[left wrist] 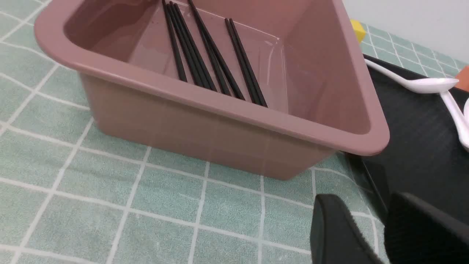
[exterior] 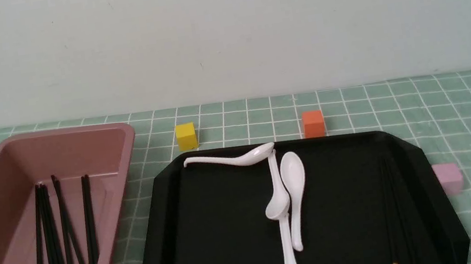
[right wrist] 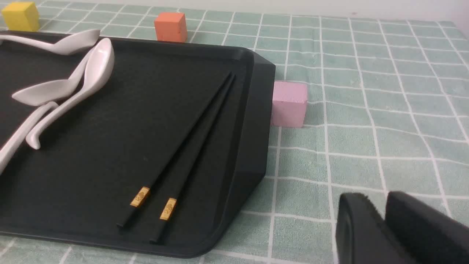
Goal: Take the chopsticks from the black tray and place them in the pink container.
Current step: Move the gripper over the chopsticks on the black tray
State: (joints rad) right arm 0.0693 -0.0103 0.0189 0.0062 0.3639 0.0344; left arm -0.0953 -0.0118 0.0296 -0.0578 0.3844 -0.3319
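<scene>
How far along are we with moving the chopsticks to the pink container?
Done: several chopsticks already lie in the pink container. In hand: nothing. The left gripper and the right gripper both hold nothing. Left: two chopsticks lie side by side on the black tray, near its right edge, apart from the white spoons. They have yet to be picked up.

Plain pale wall (exterior: pixel 221 32) behind a green checked tablecloth (exterior: pixel 468 117).
</scene>
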